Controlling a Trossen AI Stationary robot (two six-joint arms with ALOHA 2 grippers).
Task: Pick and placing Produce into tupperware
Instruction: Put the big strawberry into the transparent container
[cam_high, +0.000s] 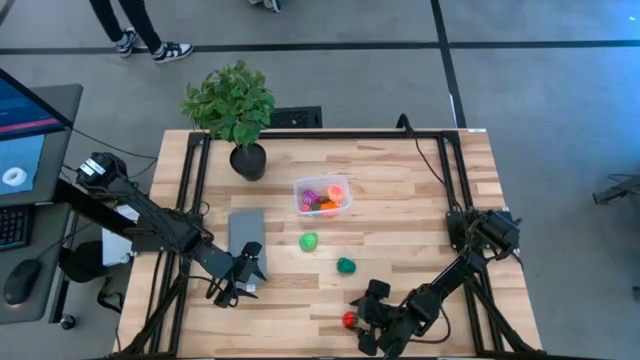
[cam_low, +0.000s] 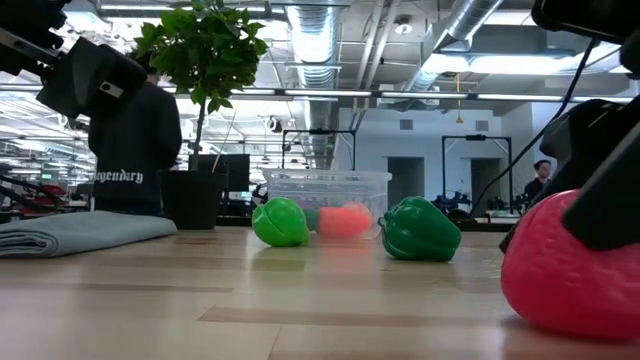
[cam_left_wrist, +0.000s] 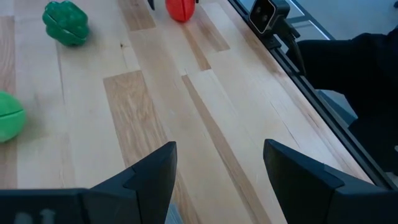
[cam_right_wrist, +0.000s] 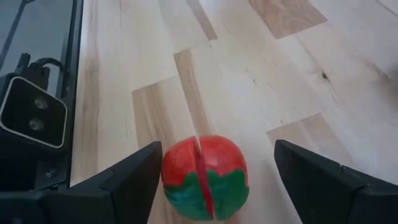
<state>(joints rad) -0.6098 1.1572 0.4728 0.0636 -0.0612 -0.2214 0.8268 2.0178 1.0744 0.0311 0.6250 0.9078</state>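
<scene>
The right gripper (cam_right_wrist: 214, 177) is straddling, fingers apart, a red toy fruit with green base (cam_right_wrist: 205, 177) near the table's front edge; closing off-centre, it risks squirting the fruit away. The clear plastic tub (cam_high: 322, 195) is holding pink, orange and purple pieces. The left gripper (cam_left_wrist: 217, 177) is waiting, fingers apart.

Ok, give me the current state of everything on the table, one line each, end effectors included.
Tupperware: upright, lid off, several produce pieces inside.
Light green toy: loose on the table, outside the tub.
Dark green pepper: loose on the table, outside the tub.
Red strawberry: on the table, between the right fingers, not gripped.
Right end effector: open around the strawberry.
Left end effector: open, empty, over the front end of the grey cloth.
Grey cloth: folded flat.
Potted plant: upright.
</scene>
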